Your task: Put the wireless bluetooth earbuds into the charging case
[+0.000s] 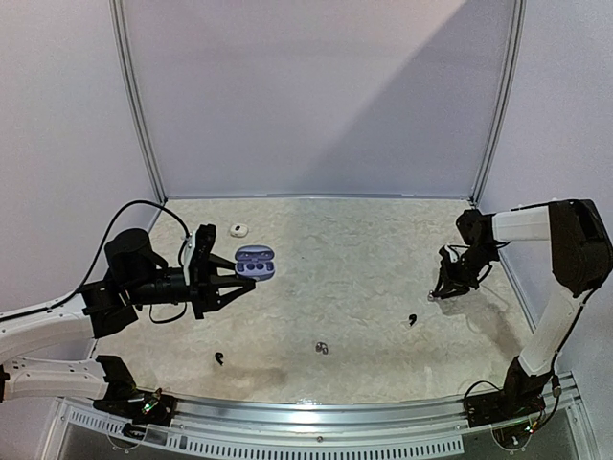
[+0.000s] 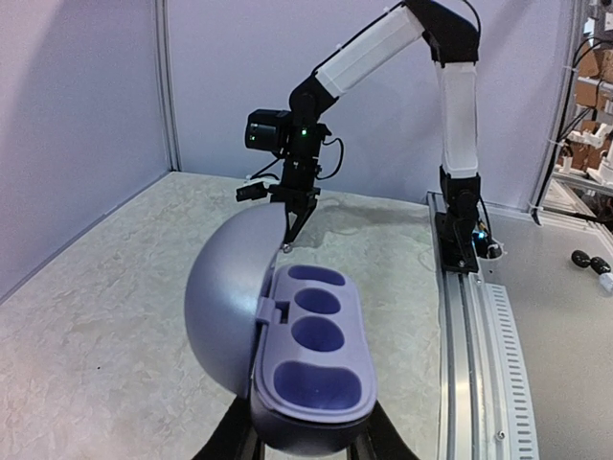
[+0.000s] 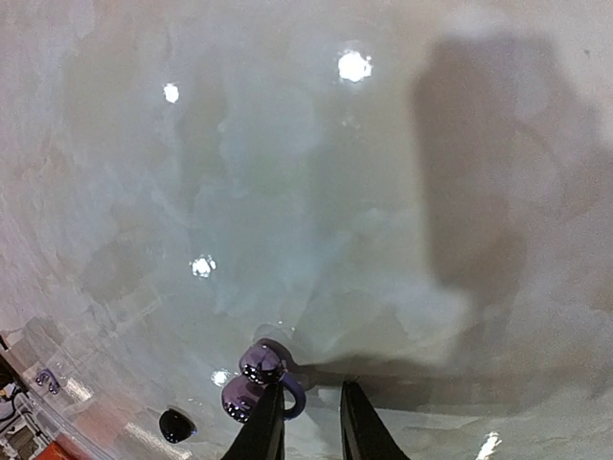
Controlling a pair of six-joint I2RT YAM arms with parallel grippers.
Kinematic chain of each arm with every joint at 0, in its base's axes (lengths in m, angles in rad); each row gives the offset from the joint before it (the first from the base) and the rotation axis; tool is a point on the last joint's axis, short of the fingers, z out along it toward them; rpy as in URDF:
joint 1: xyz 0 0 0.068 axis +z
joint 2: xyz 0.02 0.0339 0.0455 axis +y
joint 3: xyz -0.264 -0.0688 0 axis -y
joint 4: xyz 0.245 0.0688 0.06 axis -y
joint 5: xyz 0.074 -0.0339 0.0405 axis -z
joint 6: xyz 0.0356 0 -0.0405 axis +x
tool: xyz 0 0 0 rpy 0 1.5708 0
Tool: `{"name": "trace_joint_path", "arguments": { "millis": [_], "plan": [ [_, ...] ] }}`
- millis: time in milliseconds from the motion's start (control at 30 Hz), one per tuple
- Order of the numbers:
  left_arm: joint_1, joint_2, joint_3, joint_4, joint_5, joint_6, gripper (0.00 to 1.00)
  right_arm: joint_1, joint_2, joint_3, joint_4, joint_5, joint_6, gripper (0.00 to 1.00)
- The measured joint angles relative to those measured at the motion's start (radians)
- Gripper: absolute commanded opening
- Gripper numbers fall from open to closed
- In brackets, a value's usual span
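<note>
Left gripper (image 1: 233, 285) clamps the open case (image 2: 311, 355). Right gripper (image 3: 308, 422), narrowly open and empty, is beside an earbud (image 3: 257, 369): probably light and slippery, so pinch its body.

Pale marbled stone-look worktop (image 1: 364, 249), glossy up close. Plain lilac walls (image 1: 316, 96) round it with silver metal corner posts (image 1: 139, 105), plus a slotted aluminium rail (image 1: 335, 412) along the near edge.

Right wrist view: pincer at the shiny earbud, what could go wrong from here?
1. The shiny earbud sits beside one finger of the right pincer, not clearly in the gap; closing may flick it away.
2. The charging case is held by the left pincer far across the table; a long carry may drop it.
</note>
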Motion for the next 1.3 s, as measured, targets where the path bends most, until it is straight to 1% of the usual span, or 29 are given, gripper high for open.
{"name": "trace_joint_path", "arguments": {
  "millis": [400,633,833,967,1200,1300],
  "plan": [
    [0.0,-0.008,0.0,-0.003,-0.003,0.026,0.0,0.025,0.0,-0.003,0.035,-0.05,0.047,0.19],
    [0.0,-0.008,0.0,-0.005,-0.004,0.043,0.0,0.056,0.015,0.007,0.044,-0.061,0.061,0.03],
    [0.0,-0.017,0.0,-0.012,-0.005,0.051,0.0,0.059,0.025,0.008,0.04,-0.065,0.067,0.0],
    [0.0,-0.019,-0.001,-0.012,-0.005,0.051,0.0,0.059,0.025,0.017,0.034,-0.076,0.068,0.01],
    [0.0,-0.019,-0.002,-0.012,-0.006,0.053,0.0,0.059,0.025,0.029,0.032,-0.074,0.085,0.14],
    [0.0,-0.019,-0.002,-0.013,-0.006,0.055,0.0,0.059,0.025,0.031,0.031,-0.071,0.09,0.17]
  ]
}}
